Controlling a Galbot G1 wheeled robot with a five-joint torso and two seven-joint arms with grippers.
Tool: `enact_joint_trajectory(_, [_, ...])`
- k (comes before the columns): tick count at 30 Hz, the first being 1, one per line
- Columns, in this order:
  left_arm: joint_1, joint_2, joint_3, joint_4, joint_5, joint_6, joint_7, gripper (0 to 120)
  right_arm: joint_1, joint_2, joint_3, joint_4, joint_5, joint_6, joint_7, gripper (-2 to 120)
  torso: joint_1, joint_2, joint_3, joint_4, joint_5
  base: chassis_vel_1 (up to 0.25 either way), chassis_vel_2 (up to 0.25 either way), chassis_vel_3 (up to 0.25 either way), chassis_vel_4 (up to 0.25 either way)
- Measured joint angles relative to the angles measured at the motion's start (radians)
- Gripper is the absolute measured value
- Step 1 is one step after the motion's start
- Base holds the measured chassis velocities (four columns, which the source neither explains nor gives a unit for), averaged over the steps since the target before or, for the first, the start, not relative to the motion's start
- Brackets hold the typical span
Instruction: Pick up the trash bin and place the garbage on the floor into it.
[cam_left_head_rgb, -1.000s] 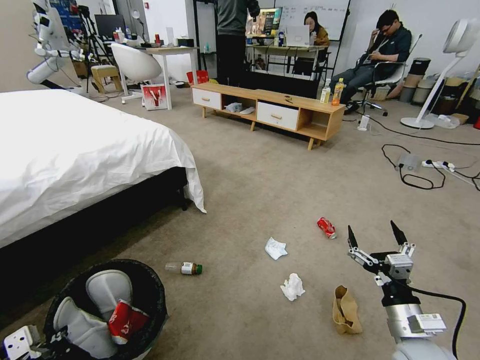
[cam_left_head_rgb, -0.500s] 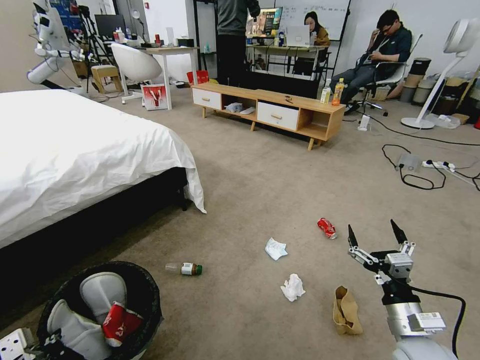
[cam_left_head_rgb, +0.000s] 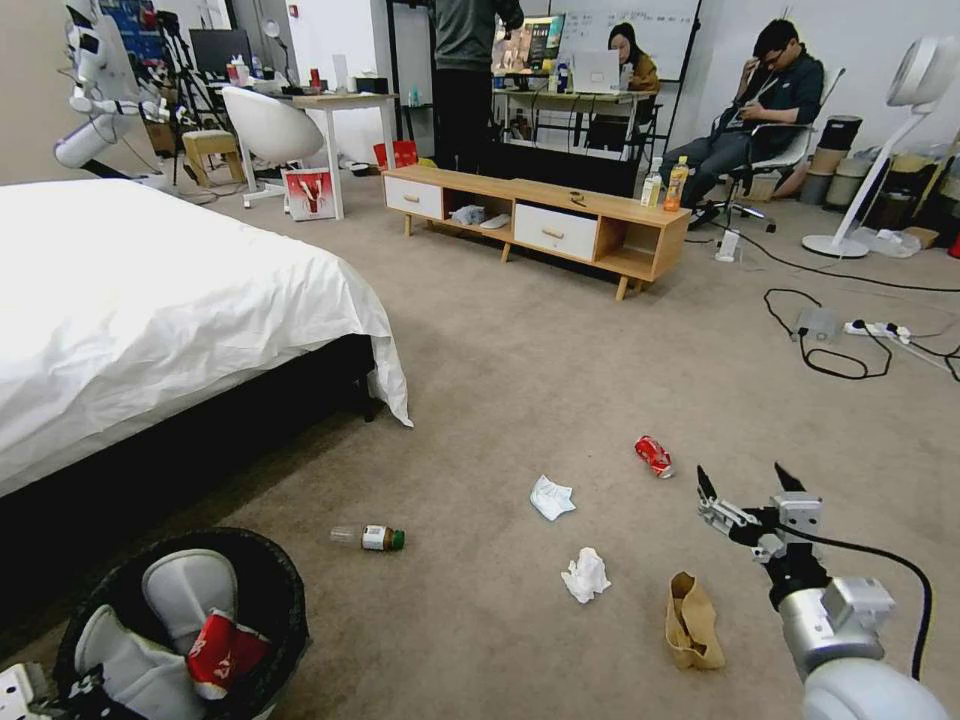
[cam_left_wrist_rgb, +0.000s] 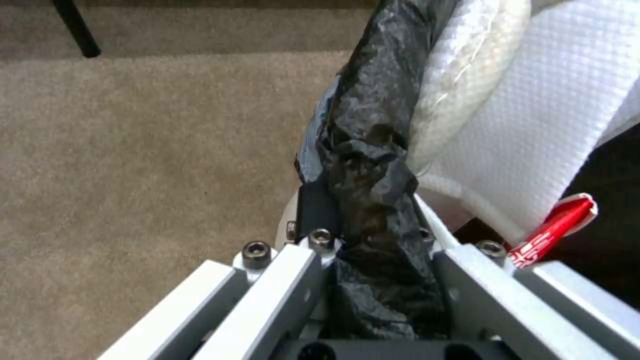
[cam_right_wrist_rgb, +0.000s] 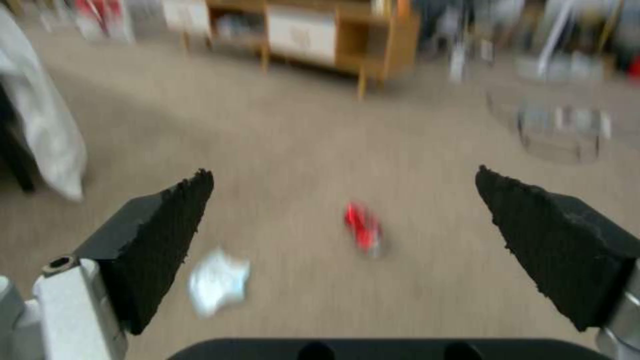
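Head view: crushed can lengthwise away

1. Right gripper: spread wide, two black wedge fingertips at either side of frame, nothing between them.
2. Floor: beige carpet beneath and ahead of the gripper.
3. Crushed red can: lying on the carpet ahead, between the two fingertips in the frame.
4. Crumpled white tissue: on the carpet, apart from the can, near one fingertip.
5. Wooden cabinet: far end of the carpet, on legs.
6. White bedsheet: hanging at the frame edge.
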Motion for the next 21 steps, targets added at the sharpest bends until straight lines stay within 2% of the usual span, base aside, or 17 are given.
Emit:
enact_joint_trajectory(2, [-0.003, 0.001, 0.000, 0.002, 0.000, 0.000, 0.001, 3, 0.013, -0.016, -0.010, 0.021, 0.112, -0.145, 0.059, 100, 0.000, 0.000, 0.000, -0.0001, 0.0001, 0.000, 0.000, 0.000, 0.000])
enact_joint_trajectory(3, [-0.003, 0.001, 0.000, 0.002, 0.000, 0.000, 0.001, 3, 0.013, -0.016, -0.010, 0.021, 0.112, -0.145, 0.059, 100, 0.000, 0.000, 0.000, -0.0001, 0.0001, 0.000, 0.000, 0.000, 0.000])
enact_joint_trajectory(4, [-0.004, 0.002, 0.000, 0.004, 0.000, 0.000, 0.001, 3, 0.017, -0.020, -0.013, 0.024, 0.148, -0.185, 0.073, 100, 0.000, 0.000, 0.000, -0.0001, 0.0001, 0.000, 0.000, 0.000, 0.000])
enact_joint_trajectory(5, [-0.006, 0.003, 0.001, 0.007, 0.000, 0.000, 0.001, 3, 0.026, -0.027, -0.014, 0.028, 0.220, -0.263, 0.098, 100, 0.000, 0.000, 0.000, -0.0001, 0.0000, 0.000, 0.000, 0.000, 0.000])
enact_joint_trajectory(6, [-0.006, 0.003, 0.001, 0.007, 0.000, 0.000, 0.001, 3, 0.026, -0.027, -0.014, 0.028, 0.220, -0.263, 0.098, 100, 0.000, 0.000, 0.000, -0.0001, 0.0000, 0.000, 0.000, 0.000, 0.000])
enact_joint_trajectory(8, [-0.007, 0.003, 0.005, 0.013, 0.001, 0.000, 0.003, 3, 0.039, -0.030, -0.015, 0.028, 0.315, -0.365, 0.132, 100, 0.000, 0.000, 0.000, -0.0001, 0.0000, 0.000, 0.000, 0.000, 0.000])
enact_joint_trajectory(9, [-0.007, 0.003, 0.005, 0.013, 0.001, 0.000, 0.003, 3, 0.039, -0.030, -0.015, 0.028, 0.315, -0.365, 0.132, 100, 0.000, 0.000, 0.000, -0.0001, 0.0000, 0.000, 0.000, 0.000, 0.000])
enact_joint_trajectory(11, [-0.011, 0.003, 0.008, 0.019, 0.003, 0.000, 0.004, 3, 0.045, -0.032, -0.018, 0.016, 0.366, -0.433, 0.153, 100, 0.000, 0.000, 0.000, 0.0000, 0.0001, 0.000, 0.000, 0.000, 0.000])
enact_joint_trajectory(15, [-0.019, 0.006, 0.016, 0.030, 0.005, 0.000, 0.006, 3, 0.047, -0.033, -0.024, -0.008, 0.419, -0.490, 0.171, 100, 0.000, 0.000, 0.000, -0.0001, 0.0000, 0.000, 0.000, 0.000, 0.000])
enact_joint_trajectory(21, [-0.027, 0.011, 0.027, 0.044, 0.007, 0.000, 0.007, 3, 0.040, -0.031, -0.037, -0.068, 0.410, -0.492, 0.172, 100, 0.000, 0.000, 0.000, -0.0001, 0.0000, 0.000, 0.000, 0.000, 0.000])
